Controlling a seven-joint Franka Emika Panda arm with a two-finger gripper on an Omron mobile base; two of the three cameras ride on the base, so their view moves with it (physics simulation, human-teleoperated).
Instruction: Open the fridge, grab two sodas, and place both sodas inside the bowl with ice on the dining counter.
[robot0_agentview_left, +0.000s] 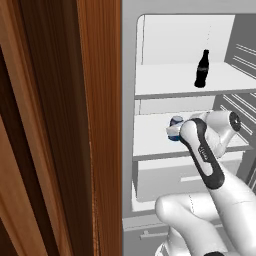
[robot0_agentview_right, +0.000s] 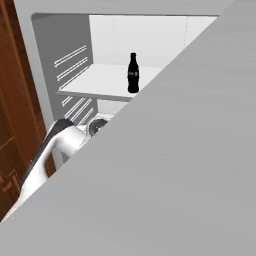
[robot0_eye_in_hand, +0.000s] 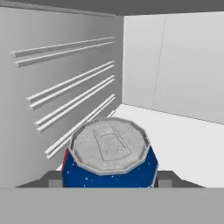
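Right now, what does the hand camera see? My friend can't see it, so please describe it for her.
A blue soda can with a silver top sits close up between the two dark fingertips of the pincer. It stands on a white fridge shelf, with grey ribbed wall beside it.

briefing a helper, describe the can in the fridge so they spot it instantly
Look into the open fridge, at the shelf below the top one. The can stands there, between the claw tips: short, blue, silver lid, unlike the tall black bottle above.
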